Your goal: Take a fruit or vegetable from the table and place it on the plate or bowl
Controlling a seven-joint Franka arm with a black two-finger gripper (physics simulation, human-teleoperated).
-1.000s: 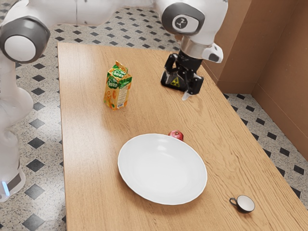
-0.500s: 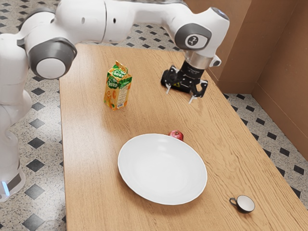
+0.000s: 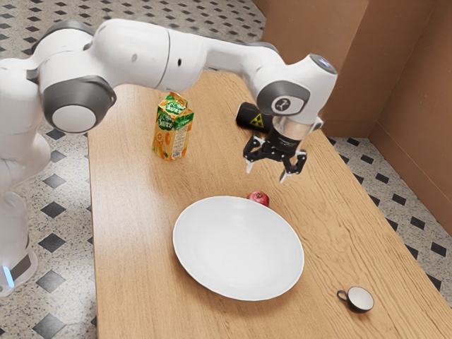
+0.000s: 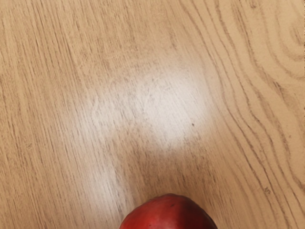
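Our gripper hangs above the counter with jaws spread apart and empty, likely so they can straddle the apple, which lies at the gripper's six o'clock, just beside the one o'clock rim of the plate, making a short carry.

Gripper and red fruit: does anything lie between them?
No. In the exterior view the open gripper hangs above the red fruit with only air between; the wrist view shows bare table beside it.
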